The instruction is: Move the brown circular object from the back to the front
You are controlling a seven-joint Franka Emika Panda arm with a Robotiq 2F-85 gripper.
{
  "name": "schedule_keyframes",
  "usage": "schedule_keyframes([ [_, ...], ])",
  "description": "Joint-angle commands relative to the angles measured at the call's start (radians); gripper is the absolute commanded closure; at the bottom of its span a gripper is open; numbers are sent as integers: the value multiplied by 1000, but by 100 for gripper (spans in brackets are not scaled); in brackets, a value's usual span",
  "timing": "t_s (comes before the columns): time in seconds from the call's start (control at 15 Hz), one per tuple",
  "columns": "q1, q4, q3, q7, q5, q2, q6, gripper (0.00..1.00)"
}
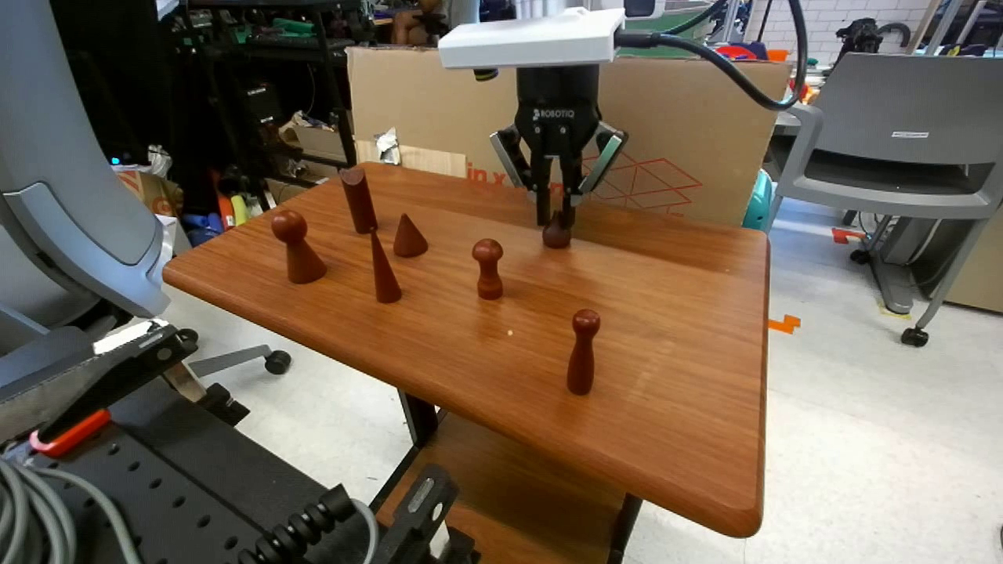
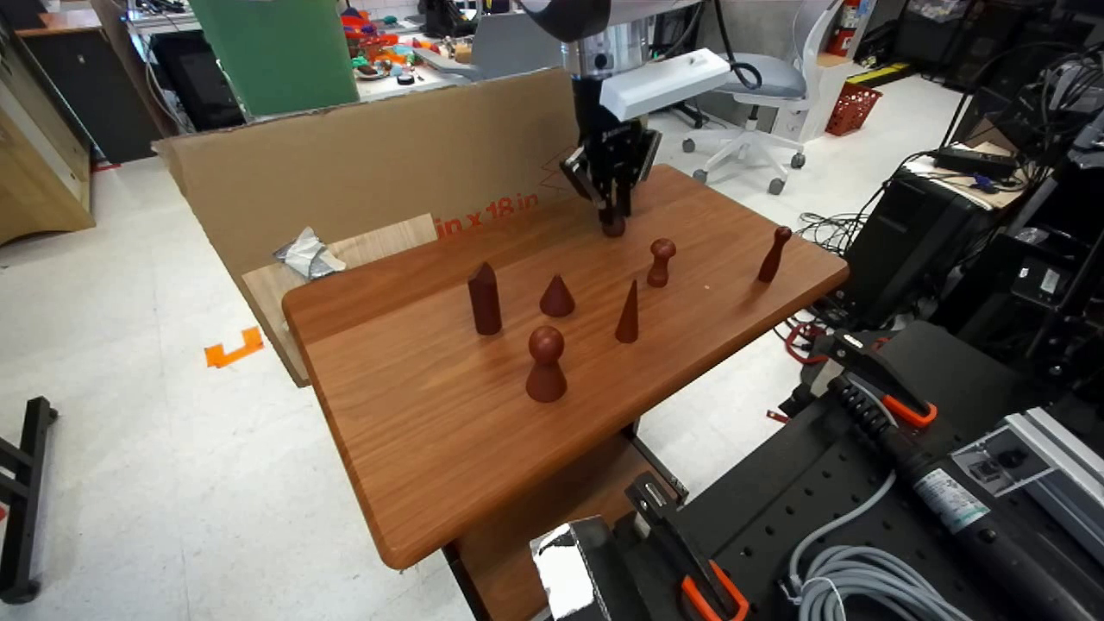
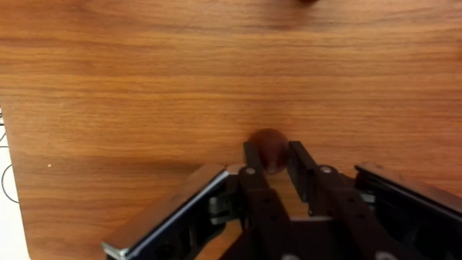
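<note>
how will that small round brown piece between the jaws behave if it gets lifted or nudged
The piece looks like solid wood, so it should stay stiff when squeezed. Its rounded, smooth-looking sides may slip, or roll if nudged. Being squat, it seems less apt to tip than the tall thin cone.

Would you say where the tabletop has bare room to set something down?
Bare: the table between the slim peg and the short edge nearest it, and between the ball-headed cone and the opposite edge. Crowded: where post, short cone and tall cone cluster, and where the gripper flanks the brown circular object.
</note>
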Motion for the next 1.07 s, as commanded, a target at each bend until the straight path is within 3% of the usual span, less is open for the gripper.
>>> schedule_keyframes([
  [0.0,-17,6,1,-58,-24,-49,-62,100],
  [0.53,-78,-133,-20,-113,-10,-226,-49,97],
  [1.0,-134,-139,-60,-89,-13,-200,-62,97],
])
